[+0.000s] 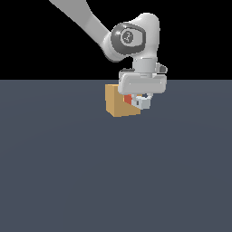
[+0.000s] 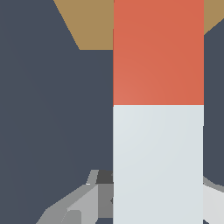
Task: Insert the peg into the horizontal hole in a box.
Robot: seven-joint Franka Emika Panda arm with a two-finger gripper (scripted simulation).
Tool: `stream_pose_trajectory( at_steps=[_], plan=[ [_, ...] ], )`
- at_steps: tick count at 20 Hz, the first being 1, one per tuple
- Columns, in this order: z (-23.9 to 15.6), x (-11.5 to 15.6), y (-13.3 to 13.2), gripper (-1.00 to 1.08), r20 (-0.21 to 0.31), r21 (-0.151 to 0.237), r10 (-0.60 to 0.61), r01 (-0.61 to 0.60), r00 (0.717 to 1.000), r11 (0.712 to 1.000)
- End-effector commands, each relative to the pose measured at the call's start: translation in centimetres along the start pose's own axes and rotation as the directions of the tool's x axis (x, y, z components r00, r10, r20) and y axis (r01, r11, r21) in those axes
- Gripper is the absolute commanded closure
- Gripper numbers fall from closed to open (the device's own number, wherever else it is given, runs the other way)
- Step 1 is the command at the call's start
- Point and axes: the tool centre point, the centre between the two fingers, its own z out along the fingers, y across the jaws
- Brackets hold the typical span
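— Where is the peg [image 1: 134, 100] right now?

— Right up against the box [image 1: 118, 102]. In the exterior view its red end meets the box's face on the exterior view's right, and the white part sticks out from there, level with the floor [image 1: 113, 181].

— Is the red end inside the hole?

— I cannot tell. The hole itself is not visible in either view; the peg and the arm cover that face. In the wrist view the red part [image 2: 158, 52] runs up over the tan box [image 2: 87, 22], with the white part [image 2: 158, 166] below it.

— What about the gripper [image 1: 141, 100]?

— It hangs straight down from the arm [image 1: 131, 41], just beside the box, and it is closed around the white part of the peg. In the wrist view a grey finger [image 2: 83, 203] shows to one side of the white bar, with a paler one [image 2: 214, 201] on the other side, both tight against it.

— And the box?

— It sits on the dark floor, beside the gripper, its top near the far edge of the floor.
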Motion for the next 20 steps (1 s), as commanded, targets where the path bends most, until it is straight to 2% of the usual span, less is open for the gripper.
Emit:
stream_pose_trajectory(
  at_steps=[1,12,16,20],
  plan=[
    [-0.1,0.0,0.0,1.08,0.0,-0.001,0.0,0.0,1.0,1.0],
    [-0.2,0.4,0.2,1.08,0.0,-0.003,-0.002,0.002,1.0,1.0],
    [-0.2,2.5,0.2,1.08,0.0,-0.003,-0.002,0.002,1.0,1.0],
    [-0.3,5.8,0.1,1.08,0.0,-0.005,-0.003,0.003,1.0,1.0]
  ],
)
